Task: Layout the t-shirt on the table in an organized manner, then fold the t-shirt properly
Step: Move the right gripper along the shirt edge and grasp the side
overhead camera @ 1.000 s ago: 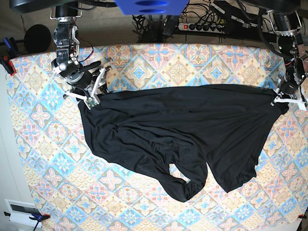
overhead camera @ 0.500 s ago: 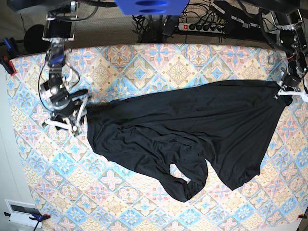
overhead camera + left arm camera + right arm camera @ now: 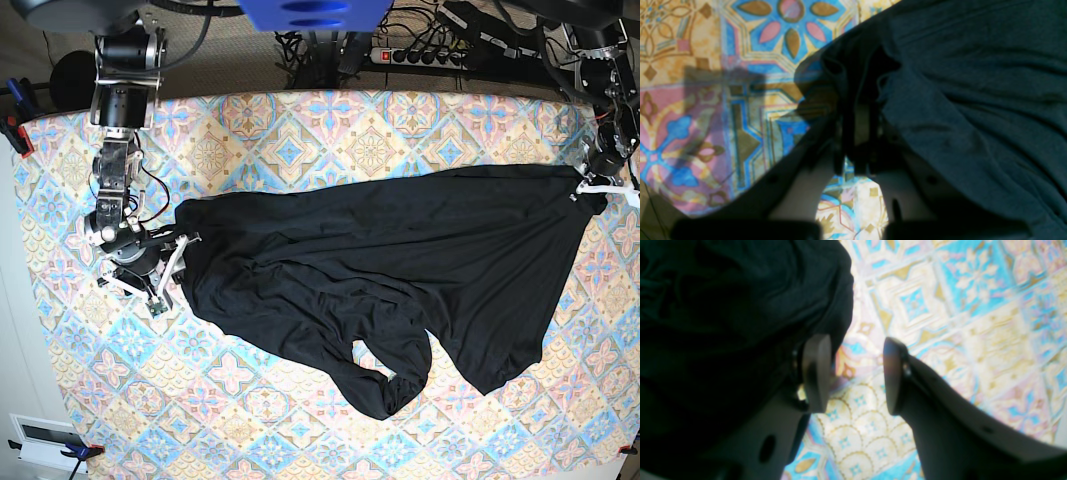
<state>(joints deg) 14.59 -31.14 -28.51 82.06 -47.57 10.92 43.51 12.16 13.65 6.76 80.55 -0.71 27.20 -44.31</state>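
Observation:
The black t-shirt (image 3: 380, 270) lies spread but wrinkled across the table (image 3: 300, 130), with a bunched sleeve toward the front. My left gripper (image 3: 592, 188) is shut on the shirt's far right corner; in the left wrist view the fabric (image 3: 957, 100) is pinched between the dark fingers (image 3: 857, 140). My right gripper (image 3: 168, 270) sits open and empty just off the shirt's left edge. In the right wrist view its pads (image 3: 816, 373) stand apart over the patterned cloth (image 3: 940, 323), with the shirt (image 3: 723, 323) beside the left pad.
A power strip with cables (image 3: 420, 55) lies behind the table's far edge. A red clamp (image 3: 18, 135) grips the table's left edge. A white box (image 3: 45, 435) sits off the front left corner.
My right gripper has moved from the shirt's left corner toward the front left; that corner rests on the table. My left gripper pulled its corner slightly farther back.

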